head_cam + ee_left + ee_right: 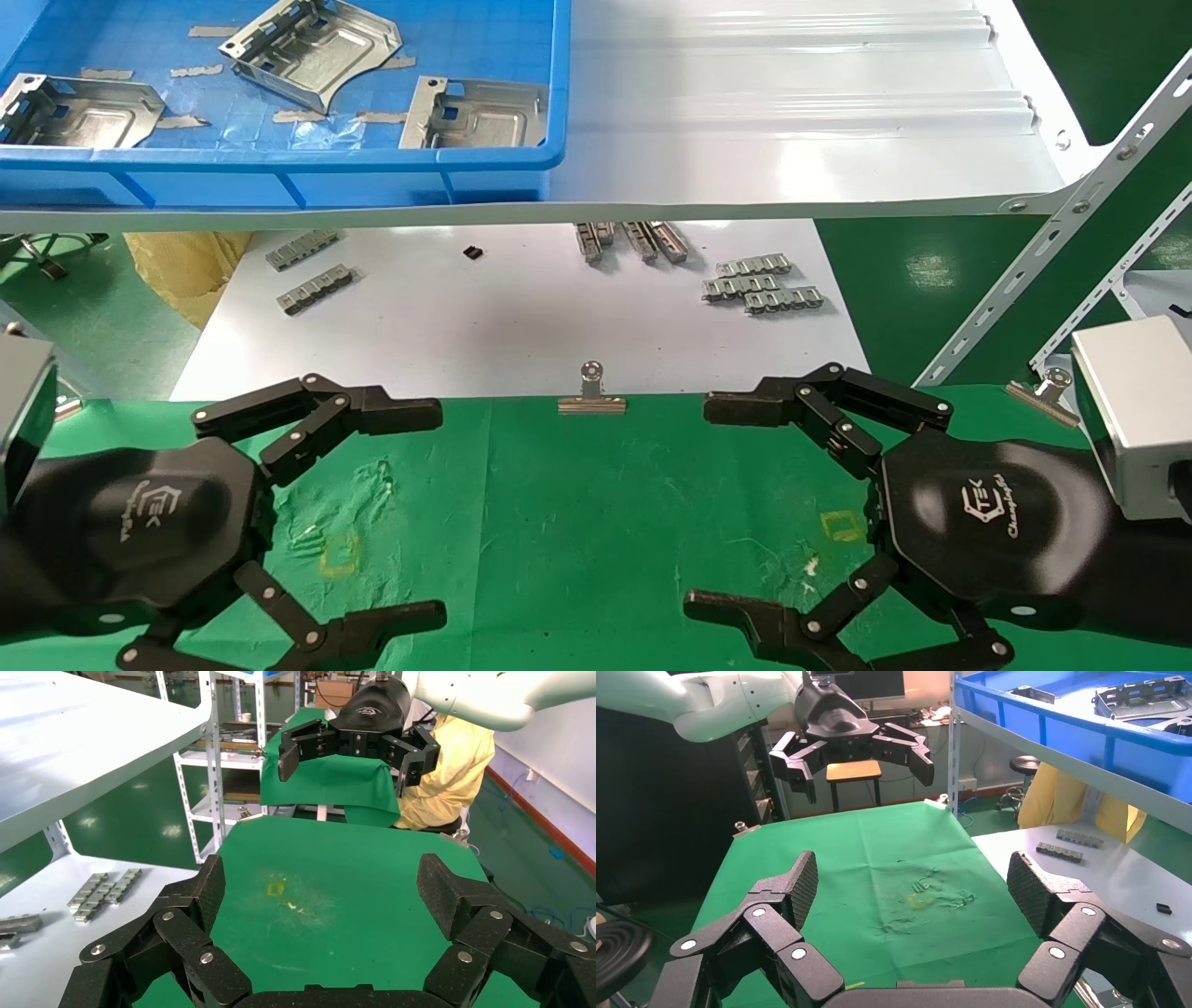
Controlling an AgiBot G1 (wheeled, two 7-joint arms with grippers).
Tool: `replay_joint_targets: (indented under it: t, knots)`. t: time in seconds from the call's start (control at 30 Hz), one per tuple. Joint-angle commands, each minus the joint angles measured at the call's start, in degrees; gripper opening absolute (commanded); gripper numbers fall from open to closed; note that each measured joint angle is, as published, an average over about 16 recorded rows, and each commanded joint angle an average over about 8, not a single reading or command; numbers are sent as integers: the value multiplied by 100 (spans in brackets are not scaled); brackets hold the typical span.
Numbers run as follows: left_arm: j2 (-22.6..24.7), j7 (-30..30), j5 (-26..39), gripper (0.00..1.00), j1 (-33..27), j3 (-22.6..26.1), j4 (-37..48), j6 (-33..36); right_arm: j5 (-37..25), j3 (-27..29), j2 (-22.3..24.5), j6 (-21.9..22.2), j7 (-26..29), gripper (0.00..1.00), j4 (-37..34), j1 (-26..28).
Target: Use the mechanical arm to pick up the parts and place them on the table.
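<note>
Three silver stamped parts (312, 47) (79, 112) (480, 112) lie in a blue bin (279, 163) on the white shelf at the far left; some also show in the right wrist view (1137, 699). My left gripper (428, 517) is open and empty, high over the left of the green table (577, 522). My right gripper (708, 508) is open and empty over the table's right, facing the left one. Each wrist view shows its own open jaws over bare green cloth, my left gripper (327, 888) and my right gripper (912, 888), with the other arm's gripper beyond.
A white board (521, 317) beyond the table carries small grey toothed strips (759, 284) (312, 284) and a small black piece (473, 252). A binder clip (591, 396) holds the cloth's far edge. The glossy white shelf (792, 112) overhangs the board; perforated struts (1052, 270) stand at the right.
</note>
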Motion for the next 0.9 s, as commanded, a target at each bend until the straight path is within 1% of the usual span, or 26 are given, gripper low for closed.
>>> replay_joint_targets:
  t: [0.03,0.9]
  knots:
    - [0,0,0,100,0,0,0,0,0,0,0,0,0,100,0,0]
    - [0,0,0,100,0,0,0,0,0,0,0,0,0,100,0,0]
